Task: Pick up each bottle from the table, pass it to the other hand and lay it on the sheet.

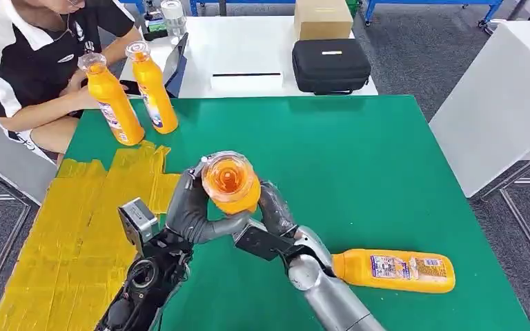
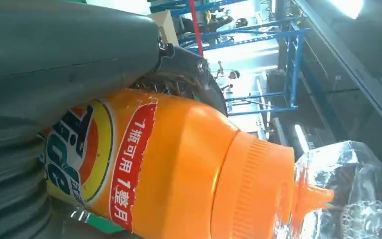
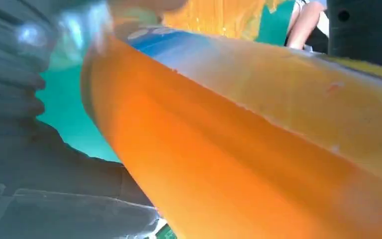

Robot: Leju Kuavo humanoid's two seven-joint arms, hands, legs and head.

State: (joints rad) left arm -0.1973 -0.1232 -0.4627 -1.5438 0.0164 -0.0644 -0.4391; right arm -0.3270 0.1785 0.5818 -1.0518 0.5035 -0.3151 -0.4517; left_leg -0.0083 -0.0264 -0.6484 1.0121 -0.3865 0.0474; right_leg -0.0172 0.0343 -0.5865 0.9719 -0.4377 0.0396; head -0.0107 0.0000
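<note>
Above the green surface [image 1: 359, 158], from the head view, an upright orange bottle [image 1: 231, 185] is gripped by both the left robot hand [image 1: 192, 210] and the right robot hand [image 1: 274, 207]; another bottle [image 1: 393, 270] lies beside the right arm, two bottles [image 1: 132, 93] stand by the yellow sheet [image 1: 69, 234]. Left wrist view: fingers wrap its labelled shoulder. Right wrist view: its body fills the grasp.

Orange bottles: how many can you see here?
4. Two standing bottles at the table's far left by the yellow sheet, one held bottle between both hands, one lying bottle near the right arm.
</note>
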